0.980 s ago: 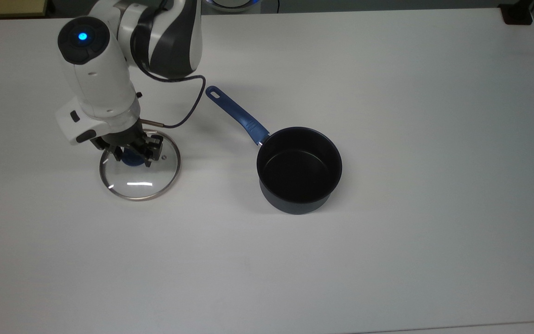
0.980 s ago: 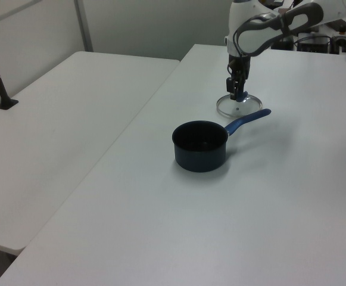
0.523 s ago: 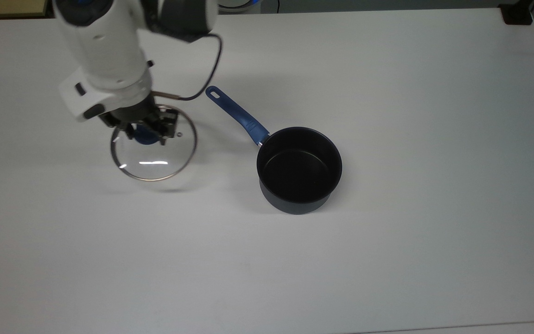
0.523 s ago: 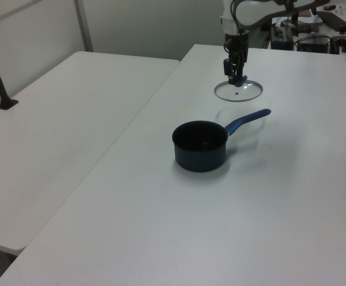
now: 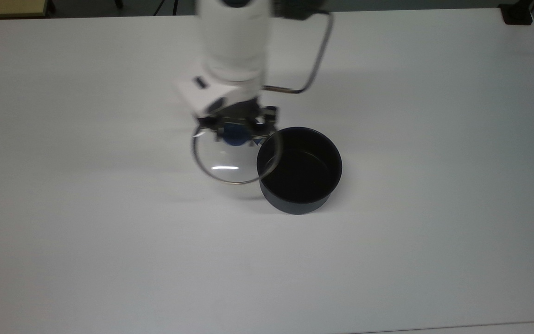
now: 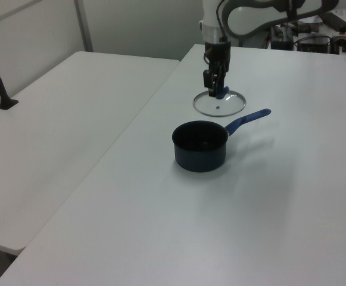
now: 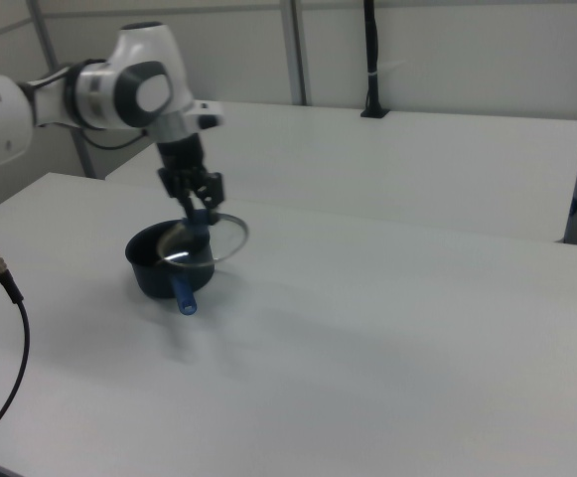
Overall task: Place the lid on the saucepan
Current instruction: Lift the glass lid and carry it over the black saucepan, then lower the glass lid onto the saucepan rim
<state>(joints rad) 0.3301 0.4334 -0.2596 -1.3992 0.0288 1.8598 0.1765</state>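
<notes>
Counting one lid (image 5: 230, 162), one saucepan (image 5: 299, 169)

You have lots of bare table (image 5: 434, 255) all around the saucepan (image 5: 300, 170) in the top view, from 12 o'clock round to 6. The lid (image 5: 234, 157), held up by the gripper (image 5: 238, 126), hangs at its 9 o'clock, its edge over the pan's rim. The arm blocks the way at 11 o'clock.

A white table (image 5: 434, 232) adjoins a second table (image 6: 59, 119).
</notes>
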